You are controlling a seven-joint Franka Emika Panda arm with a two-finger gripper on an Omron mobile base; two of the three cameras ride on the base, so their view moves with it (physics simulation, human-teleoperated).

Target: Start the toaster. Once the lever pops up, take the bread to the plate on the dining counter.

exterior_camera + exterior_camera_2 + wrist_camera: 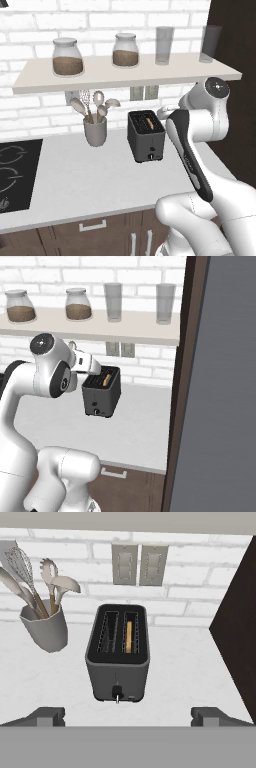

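In the hand view the gripper [128,717] stands wide open with nothing between its two dark fingertips [47,716], which sit far apart at the bottom of the picture. It hangs above the white surface [190,677], in front of the toaster [118,654] and apart from it.

The toaster stands upright on the surface [85,175], its front with the small knob [117,693] turned toward the hand. The bread [129,637] sits on edge in the right-hand slot as seen from the hand; the left-hand slot holds nothing. From the left base view the toaster [145,135] shows just left of the arm, with the bread [148,122] a tan sliver in its top; from the right base view the toaster [102,392] is partly covered by the arm's wrist.

Left of the toaster and near it stands a grey cup of utensils [45,629]. A black cooktop [15,172] lies well apart at the far left.

Behind, two outlets [139,564] sit in the white brick wall, and above them a shelf [125,75] carries two jars [67,57] and two glasses [164,45].
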